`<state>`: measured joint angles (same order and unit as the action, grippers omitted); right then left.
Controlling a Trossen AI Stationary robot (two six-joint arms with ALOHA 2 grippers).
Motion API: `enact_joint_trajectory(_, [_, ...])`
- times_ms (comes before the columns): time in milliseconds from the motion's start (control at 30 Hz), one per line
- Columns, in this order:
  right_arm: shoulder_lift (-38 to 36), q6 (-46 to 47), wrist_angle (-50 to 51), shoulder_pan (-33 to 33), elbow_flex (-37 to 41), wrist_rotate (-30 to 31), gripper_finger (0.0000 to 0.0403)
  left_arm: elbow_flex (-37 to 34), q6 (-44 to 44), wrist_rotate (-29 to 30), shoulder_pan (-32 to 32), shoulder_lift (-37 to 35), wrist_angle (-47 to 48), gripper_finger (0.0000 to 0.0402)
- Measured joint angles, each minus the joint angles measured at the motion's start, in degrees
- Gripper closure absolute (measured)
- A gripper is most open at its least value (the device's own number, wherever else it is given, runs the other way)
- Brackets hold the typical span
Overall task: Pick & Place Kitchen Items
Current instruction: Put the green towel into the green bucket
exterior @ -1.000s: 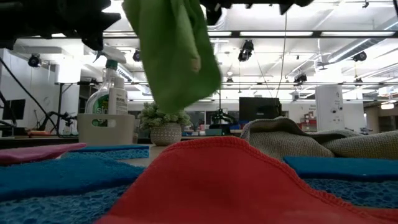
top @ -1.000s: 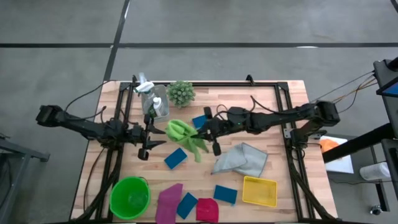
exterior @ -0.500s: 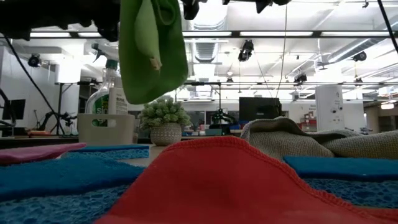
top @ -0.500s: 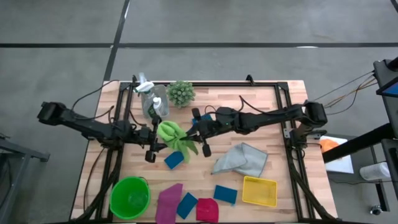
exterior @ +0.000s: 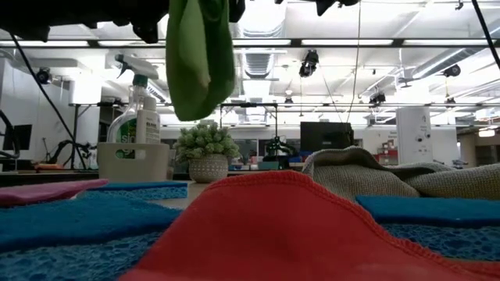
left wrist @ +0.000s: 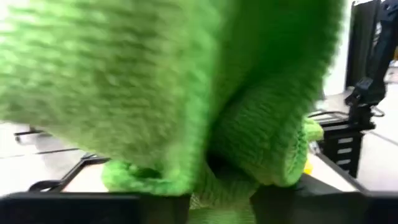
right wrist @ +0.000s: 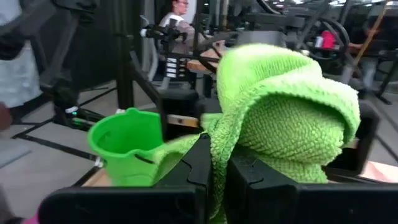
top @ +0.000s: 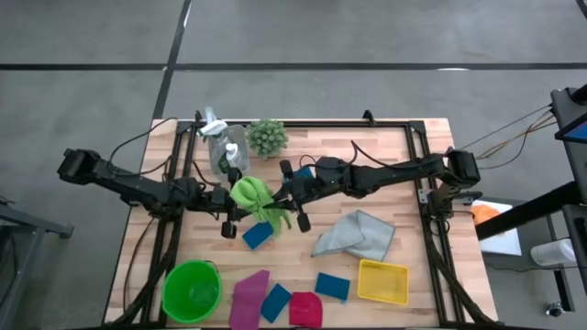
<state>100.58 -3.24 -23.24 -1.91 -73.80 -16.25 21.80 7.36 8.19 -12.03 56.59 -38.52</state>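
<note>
Right gripper [top: 286, 194] clamped tight on the green cloth [top: 255, 199], fingers pressed together with a fold of fabric pinched between them, plain in the right wrist view [right wrist: 214, 163]. Left gripper [top: 229, 213] partly open and pushed right up against the same cloth from the other side; cloth bulging between and over its fingers in the left wrist view [left wrist: 217, 202], though whether it truly grips cannot be told. Held up off the table [top: 404, 174] between the two arms, near the middle, just in front of the spray bottle [top: 220, 147] and the small plant [top: 267, 137]. Bunched and folded into a thick lump on top, with a loose tail drooping toward a blue sponge [top: 259, 233] below. Bright lime green, nubby knitted weave. Seen from table height, hanging well clear of the surface as a folded drape [exterior: 200, 55].

Elsewhere on the table: grey cloth [top: 356, 236] crumpled to the right, yellow tray [top: 382, 280] near the front right, green bucket [top: 192, 291] at the front left, pink cloth [top: 249, 297] and red cloth [top: 305, 309] along the front edge, more blue sponges among them.
</note>
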Motion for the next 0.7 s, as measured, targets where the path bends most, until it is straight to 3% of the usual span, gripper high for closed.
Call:
enact_joint_trajectory(167, [-0.01, 1.47, 0.22, -0.07, 0.04, -0.35, 0.0385, -0.44, 1.06, 0.24, 0.0, -0.52, 0.26, 0.0384])
enact_joint_trajectory(500, [-0.38, 1.09, 1.4, 0.71, -0.2, 0.08, 0.0385, -0.39, 1.85, -0.28, -0.02, -1.53, 2.36, 0.0396])
enact_joint_trajectory(700, [-1.21, -3.21, 0.79, 0.32, -0.15, 6.72, 0.0384, -0.5, 1.83, -0.68, -0.2, -6.13, 7.44, 0.0399])
